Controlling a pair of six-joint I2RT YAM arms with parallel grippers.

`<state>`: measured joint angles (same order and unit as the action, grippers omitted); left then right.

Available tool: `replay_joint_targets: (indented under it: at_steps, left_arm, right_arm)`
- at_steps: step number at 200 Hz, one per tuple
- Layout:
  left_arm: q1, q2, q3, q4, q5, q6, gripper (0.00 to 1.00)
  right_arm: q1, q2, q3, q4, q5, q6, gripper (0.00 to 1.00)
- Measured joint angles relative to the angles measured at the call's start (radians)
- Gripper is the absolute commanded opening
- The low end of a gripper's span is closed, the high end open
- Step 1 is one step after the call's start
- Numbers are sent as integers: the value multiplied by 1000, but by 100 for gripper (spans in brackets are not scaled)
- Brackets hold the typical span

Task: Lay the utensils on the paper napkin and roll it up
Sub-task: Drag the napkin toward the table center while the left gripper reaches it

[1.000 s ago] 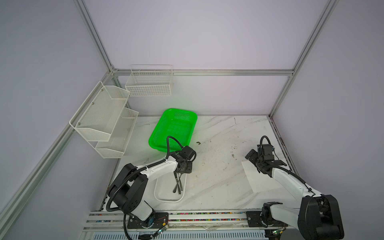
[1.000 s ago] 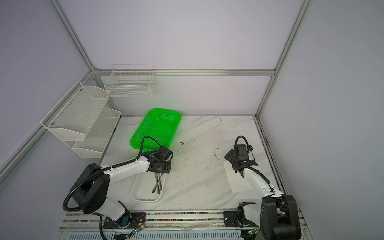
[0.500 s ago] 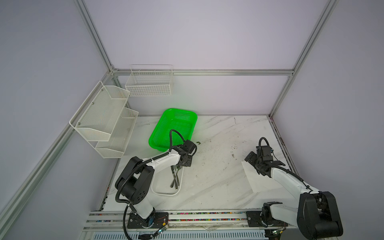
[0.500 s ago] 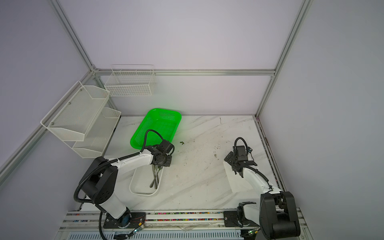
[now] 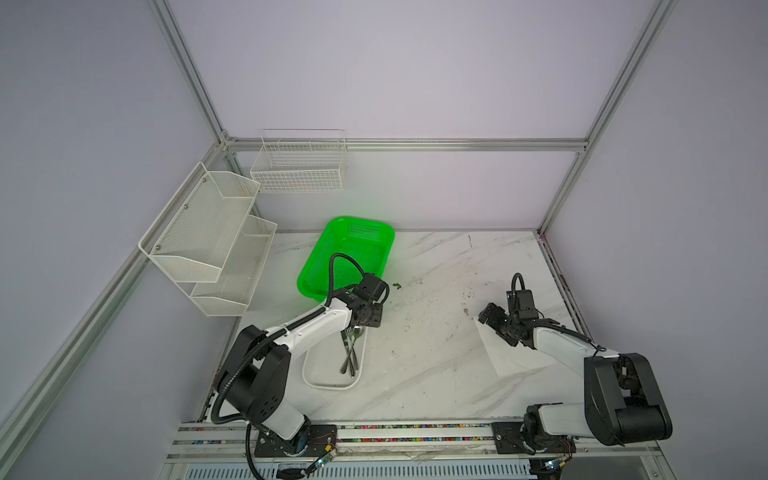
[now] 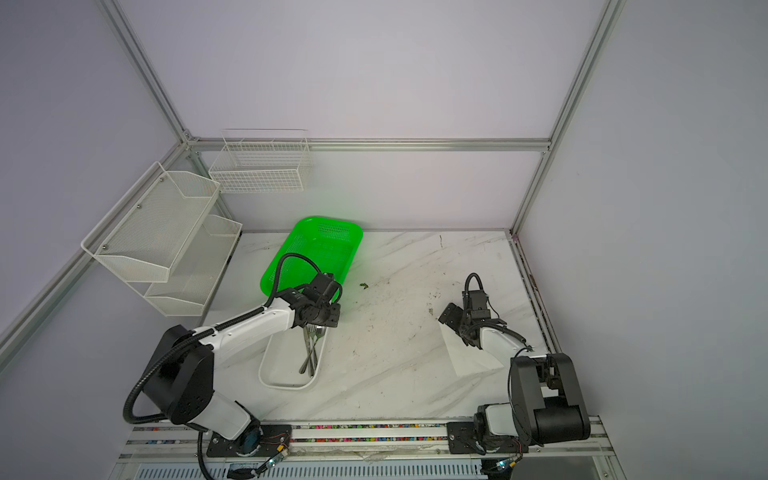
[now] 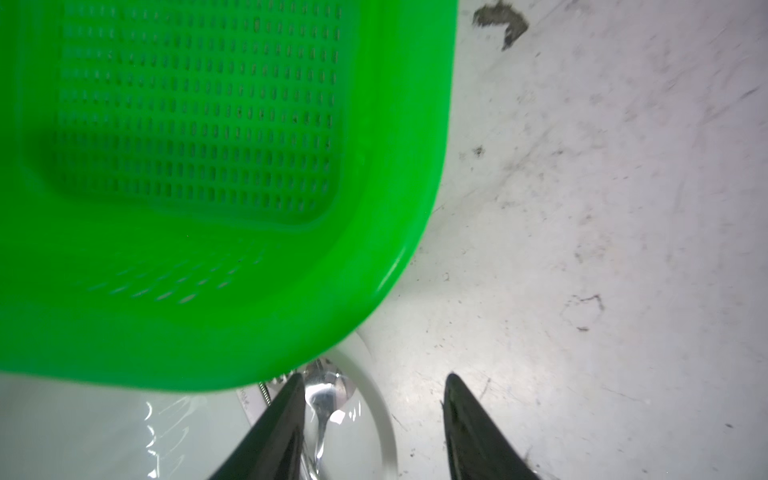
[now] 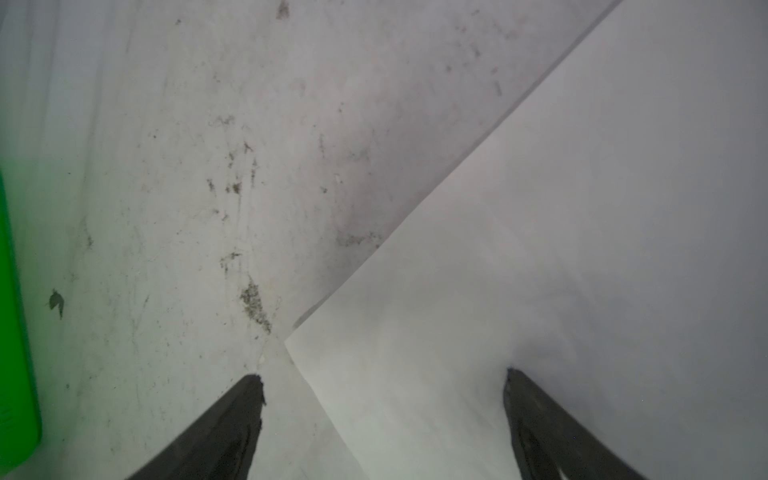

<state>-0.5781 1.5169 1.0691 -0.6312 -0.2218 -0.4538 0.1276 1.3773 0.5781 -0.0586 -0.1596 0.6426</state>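
the utensils (image 5: 350,353) lie crossed in the white tray (image 5: 328,384) at eight o'clock on the worktop (image 5: 415,357), well apart from the paper napkin (image 5: 513,353) at four o'clock. the left pincer (image 7: 374,376) is open and holds nothing, and seems to straddle the tray's rim; closing there could nip the rim or only the spoon bowl and tip the tray against the green basket (image 5: 353,245) at eleven o'clock. the right pincer (image 8: 382,374) gapes wide over the napkin's corner; a clumsy pinch may crumple or drag the thin sheet. only the wrist views show these finger placements; both top views show the whole spread.
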Motion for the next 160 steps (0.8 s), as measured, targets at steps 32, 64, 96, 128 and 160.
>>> replay_joint_targets:
  at_steps: [32,64,96,128,160]
  left_arm:
    - [0,-167,-1,-2,37,-34,55]
    - [0,-275,-5,-2,83,-58,51]
    - [0,-332,-21,3,131,-77,46]
    - [0,-350,-51,61,233,-79,45]
    - [-6,-280,-52,132,320,-84,45]
  right_arm:
    - [138,63,13,124,-43,56,92]
    - [344,184,81,253,-47,141,90]
    - [498,265,161,282,-47,202,90]
    - [528,189,166,190,-13,203,90]
    - [438,26,128,150,15,195,84]
